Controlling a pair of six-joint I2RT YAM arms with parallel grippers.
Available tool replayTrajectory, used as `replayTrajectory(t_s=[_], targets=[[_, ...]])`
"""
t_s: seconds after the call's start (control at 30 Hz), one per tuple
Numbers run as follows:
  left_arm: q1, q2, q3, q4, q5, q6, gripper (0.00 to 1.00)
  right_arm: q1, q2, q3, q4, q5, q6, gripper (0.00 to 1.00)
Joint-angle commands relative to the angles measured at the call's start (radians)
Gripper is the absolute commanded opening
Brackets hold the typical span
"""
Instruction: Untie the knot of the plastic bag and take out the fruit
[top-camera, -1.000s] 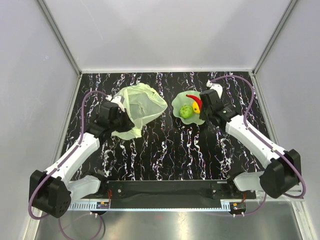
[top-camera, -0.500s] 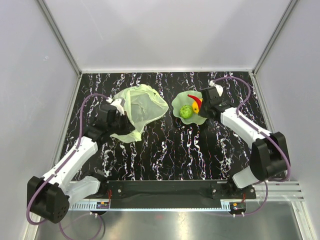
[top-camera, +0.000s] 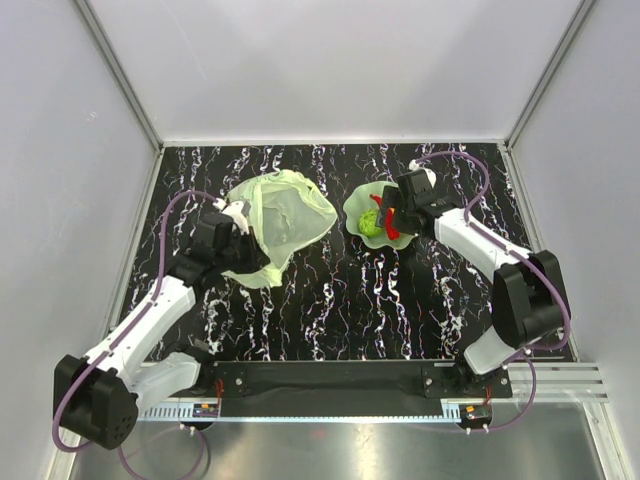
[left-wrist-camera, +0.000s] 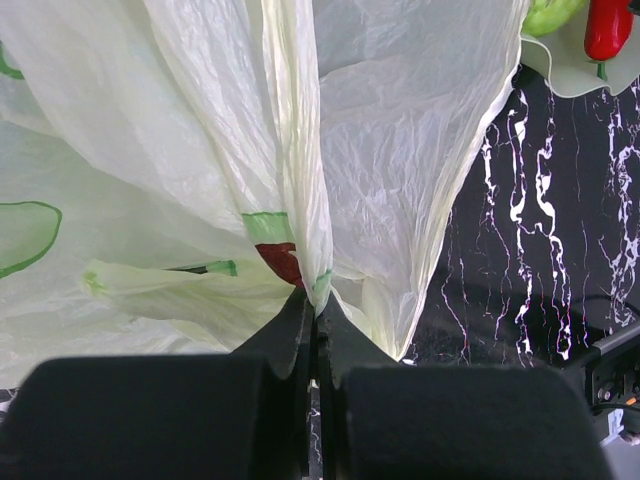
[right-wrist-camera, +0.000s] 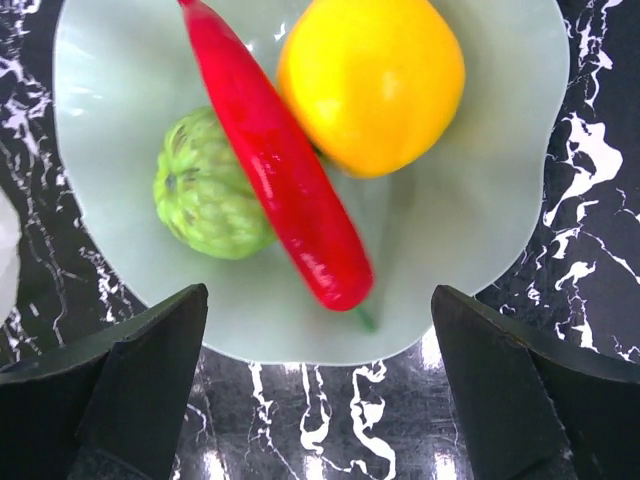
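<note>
The pale green plastic bag (top-camera: 288, 212) lies crumpled at the table's left. My left gripper (top-camera: 243, 243) is shut on a fold of its film (left-wrist-camera: 317, 300). The knot is out of view. Three fruit lie in the wavy green dish (right-wrist-camera: 470, 250): a long red piece (right-wrist-camera: 280, 160), a yellow round one (right-wrist-camera: 375, 80) and a bumpy green one (right-wrist-camera: 205, 190). The red piece leans across the other two. My right gripper (right-wrist-camera: 320, 295) hangs open just above the dish's near rim, holding nothing. From the top view the right gripper (top-camera: 392, 215) covers part of the dish (top-camera: 352, 212).
The dish's edge (left-wrist-camera: 560, 70) with the red piece (left-wrist-camera: 607, 25) sits just right of the bag (left-wrist-camera: 200, 130). Black marbled tabletop (top-camera: 330, 300) runs between the arms. Grey walls (top-camera: 330, 70) close in the back and sides.
My right gripper has opened and shifted left over the dish, leaving the red piece lying in it. The left arm still holds the bag and has drawn it slightly nearer.
</note>
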Motion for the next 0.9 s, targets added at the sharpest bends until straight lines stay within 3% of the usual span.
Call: replayTrajectory(t_s=[0.0, 0.13, 0.27, 0.37, 0.57, 0.87], targets=[[0.000, -0.033, -0.002, 0.004, 0.030, 0.018, 0.00, -0.004, -0.084, 0.042, 0.008, -0.034, -0.029, 0.99], [-0.002, -0.048, -0.025, -0.018, 0.058, 0.004, 0.00, -0.004, -0.181, 0.054, 0.021, -0.116, -0.074, 1.00], [-0.020, -0.106, -0.065, -0.048, 0.104, -0.020, 0.00, 0.009, -0.239, 0.053, 0.092, -0.404, -0.136, 1.00], [-0.045, -0.155, -0.096, -0.062, 0.148, -0.066, 0.00, 0.058, -0.241, 0.043, 0.187, -0.512, -0.178, 1.00], [-0.063, -0.255, -0.107, -0.179, 0.088, -0.106, 0.00, 0.252, -0.136, 0.088, 0.229, -0.551, -0.288, 1.00], [-0.069, -0.384, -0.080, -0.401, -0.028, -0.270, 0.00, 0.455, 0.005, 0.059, 0.355, -0.459, -0.317, 0.98]])
